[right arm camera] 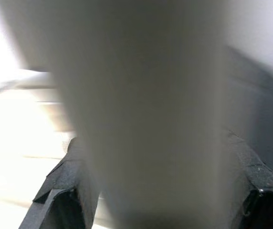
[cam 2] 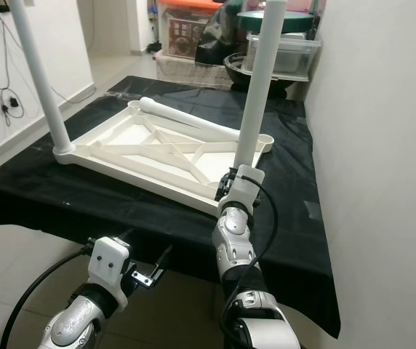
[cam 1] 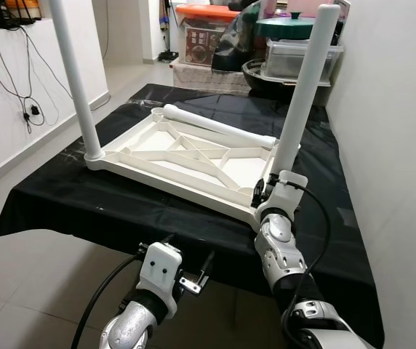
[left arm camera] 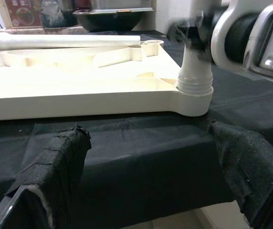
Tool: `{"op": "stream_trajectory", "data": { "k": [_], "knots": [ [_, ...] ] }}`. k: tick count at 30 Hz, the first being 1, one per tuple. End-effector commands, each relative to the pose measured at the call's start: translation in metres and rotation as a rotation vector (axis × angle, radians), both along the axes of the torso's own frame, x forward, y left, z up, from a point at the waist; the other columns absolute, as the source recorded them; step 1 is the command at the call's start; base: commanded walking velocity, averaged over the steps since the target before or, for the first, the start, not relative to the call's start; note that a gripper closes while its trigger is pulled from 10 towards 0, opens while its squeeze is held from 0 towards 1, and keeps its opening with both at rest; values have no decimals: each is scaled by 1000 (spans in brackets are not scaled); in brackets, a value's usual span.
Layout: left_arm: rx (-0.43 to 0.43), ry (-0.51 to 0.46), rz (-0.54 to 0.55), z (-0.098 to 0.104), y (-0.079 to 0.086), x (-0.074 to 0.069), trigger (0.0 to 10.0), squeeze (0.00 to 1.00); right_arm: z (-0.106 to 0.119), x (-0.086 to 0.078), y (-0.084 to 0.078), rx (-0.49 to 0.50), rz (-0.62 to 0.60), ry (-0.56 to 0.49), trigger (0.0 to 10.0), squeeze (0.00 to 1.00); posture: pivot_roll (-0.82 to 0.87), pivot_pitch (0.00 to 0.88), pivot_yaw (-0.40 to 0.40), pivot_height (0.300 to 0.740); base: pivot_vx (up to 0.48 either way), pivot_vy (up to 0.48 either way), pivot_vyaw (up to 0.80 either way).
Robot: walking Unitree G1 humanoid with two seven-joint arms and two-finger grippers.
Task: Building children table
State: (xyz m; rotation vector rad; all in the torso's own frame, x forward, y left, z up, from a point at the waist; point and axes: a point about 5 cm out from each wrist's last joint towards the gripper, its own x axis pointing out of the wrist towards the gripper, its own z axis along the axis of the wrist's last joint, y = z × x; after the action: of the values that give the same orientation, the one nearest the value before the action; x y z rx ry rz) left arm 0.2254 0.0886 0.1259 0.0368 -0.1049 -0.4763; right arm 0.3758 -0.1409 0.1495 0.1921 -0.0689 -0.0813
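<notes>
At the tabletop's [cam 1: 193,156] near corner, right gripper [cam 1: 265,190] fingers stand open around a blurred leg [cam 1: 304,91]; left gripper [cam 1: 190,270] gapes wide.

- A home room is showing: a cloth-draped bench [cam 1: 62,200] is standing on tiled floor [cam 1: 19,305].
- Behind the bench, storage boxes [cam 1: 299,58] and cookware [cam 1: 284,27] are piling up.
- Cables [cam 1: 19,87] are hanging on the wall beside the bench.

A black cloth [cam 1: 84,196] is draped over the table, its edge hanging toward a pale tiled floor [cam 1: 19,291]. White walls [cam 1: 390,145] are seen on both sides — black cables [cam 1: 19,87] hang down the left one. At the far end, clutter is piled: a clear plastic bin [cam 1: 295,58], a green lid [cam 1: 288,25] and an orange-lidded box [cam 1: 204,29]. The light is bright and even.
</notes>
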Motion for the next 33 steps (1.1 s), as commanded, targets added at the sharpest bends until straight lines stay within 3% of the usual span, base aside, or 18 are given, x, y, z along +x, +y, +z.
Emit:
{"op": "stream_trajectory", "data": {
  "k": [1, 7, 8, 9, 10, 11, 12, 13, 14, 15, 17, 25, 26, 27, 28, 31, 33],
  "knots": [
    [11, 16, 0, -4, 0, 0, 10000, 0, 13, 5, -1, -9, 244, -70, 10000, 0, 211, 0, -65, 740, 0, 0, 0],
    [13, 15, 0, -5, 0, 0, 10000, 0, 18, 8, -9, 4, 430, -42, 10000, 0, 212, 0, -65, 740, 0, 0, 0],
    [14, 15, 0, -5, 0, 0, 10000, 0, 15, 6, -6, -10, 594, -6, 10000, 0, 216, 0, -62, 740, 0, 0, 0],
    [14, 15, 0, -5, 0, 0, 10000, 0, 15, 6, -6, -10, 594, -6, 10000, 0, 216, 0, -62, 740, 0, 0, 0],
    [15, 16, -1, -5, 0, 1, 10000, 0, 12, 4, -5, -17, 708, 21, 10000, 0, 216, 0, -62, 740, 0, 0, 0],
    [15, 16, -1, -5, 0, 1, 10000, 0, 12, 4, -5, -17, 708, 21, 10000, 0, 216, 0, -62, 740, 0, 0, 0],
    [15, 15, -2, -5, 1, 1, 10000, 0, 9, 1, -2, -41, 839, 47, 10000, 0, 219, 0, -63, 740, 0, 0, 0],
    [15, 15, -2, -5, 1, 1, 10000, 0, 9, 1, -2, -41, 839, 47, 10000, 0, 219, 0, -63, 740, 0, 0, 0],
    [15, 14, -3, -5, 1, 1, 10000, 0, 6, -3, 1, -93, 973, 83, 10000, 0, 223, 0, -65, 740, 0, 0, 0],
    [15, 14, -3, -5, 1, 1, 10000, 0, 6, -3, 1, -93, 973, 83, 10000, 0, 223, 0, -65, 740, 0, 0, 0],
    [14, 10, -4, -4, 0, 0, 10000, 0, 4, -7, 7, -165, 1119, 123, 10000, 0, 230, 0, -66, 740, 0, 0, 0],
    [14, 9, -5, -4, 0, -1, 10000, 0, 10, -7, 21, -188, 1232, 109, 10000, 0, 234, 0, -70, 740, 0, 0, 0],
    [14, 10, -5, -4, 0, -1, 10000, 0, 11, -7, 25, -179, 1229, 91, 7961, 0, 233, 0, -69, 740, 0, 0, 0],
    [14, 10, -5, -4, 0, -1, 10000, 0, 11, -7, 25, -179, 1229, 91, 7961, 0, 233, 0, -69, 740, 0, 0, 0],
    [15, 11, -5, -4, 0, -1, 10000, 0, 12, -5, 27, -164, 1183, 84, 0, 0, 231, 0, -68, 740, 0, 0, 0],
    [16, 12, -6, -4, 1, -1, 10000, 0, 12, -3, 27, -149, 1145, 71, 0, 0, 231, 0, -68, 740, 0, 0, 0],
    [17, 13, -8, -5, 0, -1, 10000, 0, 10, 0, 22, -116, 1033, 59, 0, 0, 228, 0, -67, 740, 0, 0, 0]
  ]
}}
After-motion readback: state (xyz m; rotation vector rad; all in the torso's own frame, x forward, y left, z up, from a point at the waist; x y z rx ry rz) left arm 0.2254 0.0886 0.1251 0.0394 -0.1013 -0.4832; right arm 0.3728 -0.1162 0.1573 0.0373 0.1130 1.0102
